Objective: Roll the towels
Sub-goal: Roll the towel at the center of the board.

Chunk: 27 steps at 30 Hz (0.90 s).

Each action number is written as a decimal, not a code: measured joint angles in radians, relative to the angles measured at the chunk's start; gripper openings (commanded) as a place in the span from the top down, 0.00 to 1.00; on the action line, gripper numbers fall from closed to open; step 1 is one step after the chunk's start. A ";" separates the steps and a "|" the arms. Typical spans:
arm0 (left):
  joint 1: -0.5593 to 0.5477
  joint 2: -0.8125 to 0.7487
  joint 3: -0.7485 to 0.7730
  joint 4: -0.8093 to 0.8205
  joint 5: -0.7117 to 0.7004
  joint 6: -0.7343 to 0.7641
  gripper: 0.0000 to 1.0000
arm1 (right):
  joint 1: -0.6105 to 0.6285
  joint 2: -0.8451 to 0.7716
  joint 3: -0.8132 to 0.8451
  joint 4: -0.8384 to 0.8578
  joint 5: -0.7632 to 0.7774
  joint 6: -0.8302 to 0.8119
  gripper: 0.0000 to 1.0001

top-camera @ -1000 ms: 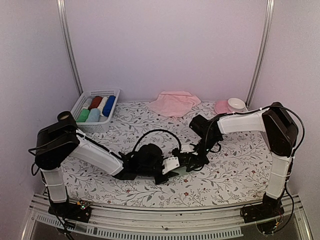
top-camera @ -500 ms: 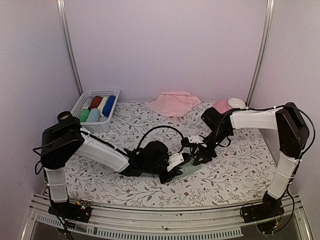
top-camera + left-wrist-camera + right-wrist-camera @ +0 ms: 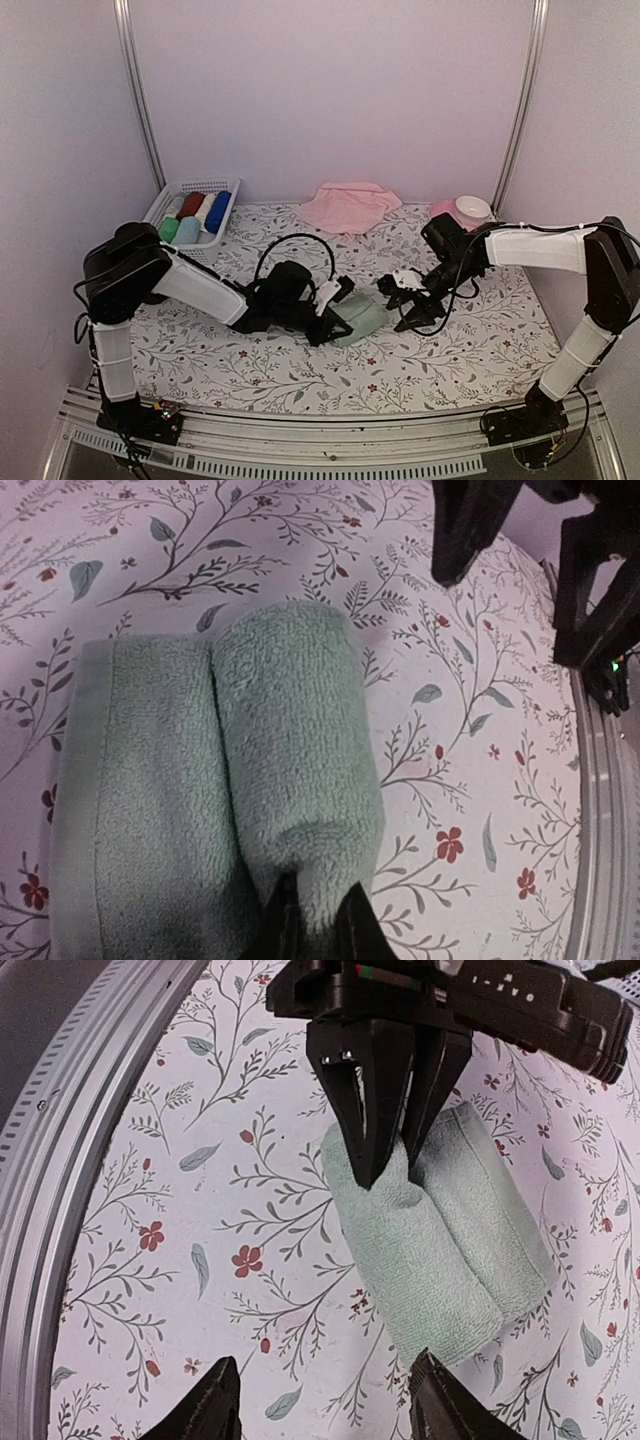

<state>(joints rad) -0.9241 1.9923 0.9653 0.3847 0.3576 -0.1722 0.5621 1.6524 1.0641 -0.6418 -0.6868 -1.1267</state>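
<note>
So we're looking at a table point(image 3: 470, 350) covered in a leafy floral print with little red flowers, boxed in by plain lilac walls point(image 3: 330, 90) and two metal poles point(image 3: 140, 100) at the back corners. A white basket point(image 3: 185, 252) is sitting back left with rolled cloths point(image 3: 195, 215) in it. A pink saucer point(image 3: 443, 213) with a white cup point(image 3: 473, 208) is sitting back right.

From above, we're seeing the pink towel point(image 3: 347, 207) lying crumpled and unrolled at the back middle, well apart from both arms. Neither wrist view is catching it.

The right wrist view is giving us the best look at the grip. The left pincer point(image 3: 390, 1165) is clenching one end of the mint towel point(image 3: 450, 1240). The right pincer point(image 3: 322, 1363) is hanging released just beside the other end, with nothing between its fingers. That view is also showing the ribbed metal rail point(image 3: 60, 1160) at the table edge.

The mint towel point(image 3: 360, 320) is lying mid-table. In the left wrist view it point(image 3: 290, 750) is looking fuzzy and thick: a plump roll lying snug against a flatter folded part with a stitched hem.
</note>
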 measured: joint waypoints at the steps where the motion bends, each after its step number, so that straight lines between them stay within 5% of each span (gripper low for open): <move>1: 0.010 0.002 -0.005 0.010 0.018 -0.019 0.94 | 0.002 0.000 -0.005 0.011 0.002 0.000 0.43; 10: 0.110 0.042 -0.068 0.170 0.202 -0.225 0.92 | 0.026 0.000 -0.022 0.125 0.068 0.038 0.41; 27: 0.158 0.097 -0.074 0.272 0.305 -0.438 0.86 | 0.150 0.078 -0.022 0.264 0.217 -0.043 0.37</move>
<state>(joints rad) -0.7662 2.0895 0.8909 0.6563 0.6624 -0.6106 0.7120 1.7302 1.0424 -0.3782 -0.4702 -1.1694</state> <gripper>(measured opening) 0.137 0.631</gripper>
